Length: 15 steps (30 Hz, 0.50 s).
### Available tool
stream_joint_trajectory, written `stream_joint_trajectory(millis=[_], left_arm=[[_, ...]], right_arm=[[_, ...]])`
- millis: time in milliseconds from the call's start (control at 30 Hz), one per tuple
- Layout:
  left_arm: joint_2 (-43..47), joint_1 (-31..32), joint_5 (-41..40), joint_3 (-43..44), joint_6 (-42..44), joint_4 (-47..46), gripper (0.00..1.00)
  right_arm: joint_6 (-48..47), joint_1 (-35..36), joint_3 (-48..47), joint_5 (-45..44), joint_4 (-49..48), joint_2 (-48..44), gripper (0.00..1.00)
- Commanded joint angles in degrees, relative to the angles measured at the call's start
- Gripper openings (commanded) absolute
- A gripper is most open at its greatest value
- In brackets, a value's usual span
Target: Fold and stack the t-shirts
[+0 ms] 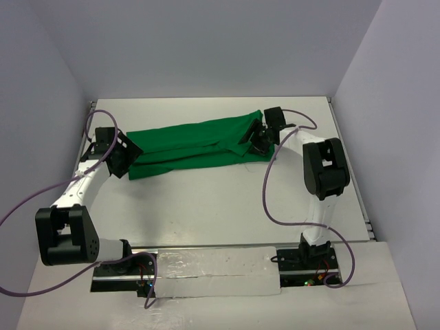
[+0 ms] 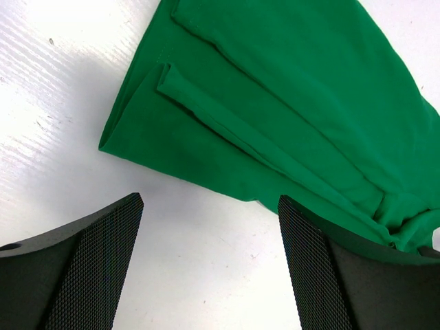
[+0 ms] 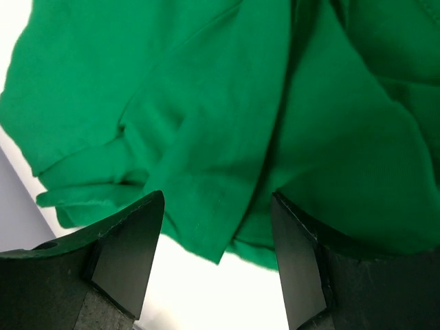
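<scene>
T-shirt: the green t-shirt (image 1: pixel 196 144) lay as one long, narrow band across the far half of the table (image 1: pixel 206 220), running from near the left edge up toward the far right corner.
Fold state: the cloth was doubled over lengthwise in overlapping layers. The layers were uneven, with the left end fairly flat and the right end bunched and creased.
Other garments: none was visible, and no stack had been formed.
Left gripper: the left gripper (image 2: pixel 210 206) was released, jaws wide apart, and hung over bare table just beside the band's near left corner, touching no cloth.
Right gripper: the right gripper (image 3: pixel 216 199) was likewise released, jaws apart. It was poised low over the bunched right end, where a point of cloth reached into the gap but nothing was clamped.
Progress (judged): the lengthwise fold appeared done, so the task stood at an early-to-middle stage.
Remaining (judged): the band had yet to be folded end to end into a compact packet, the right end needed smoothing, and the stacking had not begun.
</scene>
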State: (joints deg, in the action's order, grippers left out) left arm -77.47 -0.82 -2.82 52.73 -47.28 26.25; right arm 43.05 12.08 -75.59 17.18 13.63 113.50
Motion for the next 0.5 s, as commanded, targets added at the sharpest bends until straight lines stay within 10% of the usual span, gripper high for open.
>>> stream_joint_trajectory(millis=[0,467], left_arm=[[1.18,0.29,0.27,0.35,1.13,-1.57,0.88],[0.29,0.29,-0.47,1.53,1.14,-0.99,0.87]], right_arm=[[0.54,0.05,-3.58,0.13,-1.41,1.64,0.7],[1.42,0.14,-6.82,-0.03,-1.55,4.15,0.29]])
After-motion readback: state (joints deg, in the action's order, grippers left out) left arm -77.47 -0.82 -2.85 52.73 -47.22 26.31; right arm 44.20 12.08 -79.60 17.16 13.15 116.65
